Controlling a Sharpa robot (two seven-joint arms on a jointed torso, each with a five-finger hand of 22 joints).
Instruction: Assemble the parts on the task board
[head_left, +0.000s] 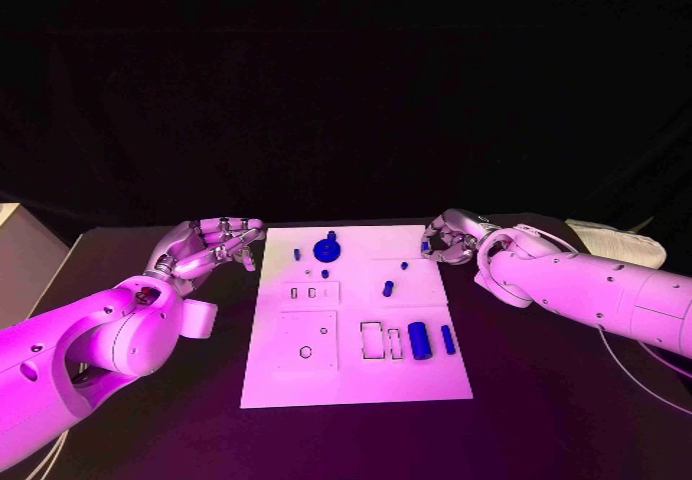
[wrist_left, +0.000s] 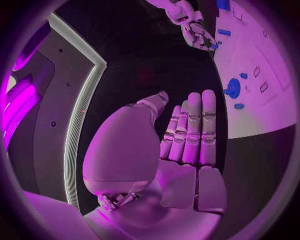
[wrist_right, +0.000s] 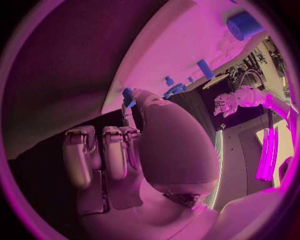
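Right hand (head_left: 450, 240) pinched a small blue part (wrist_right: 127, 96) at the board's (head_left: 358, 385) far right edge, seemingly light, stiff, best held by its sides, while left hand (head_left: 214, 246) hovered empty, fingers apart.

Robotics lab test station: black table (head_left: 548, 400), dark backdrop curtain (head_left: 346, 110), white task board (head_left: 361, 330) at centre.

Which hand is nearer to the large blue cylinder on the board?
Right. The right hand is beside the board's far right edge; the left hand is off its far left corner, farther from the large blue cylinder.
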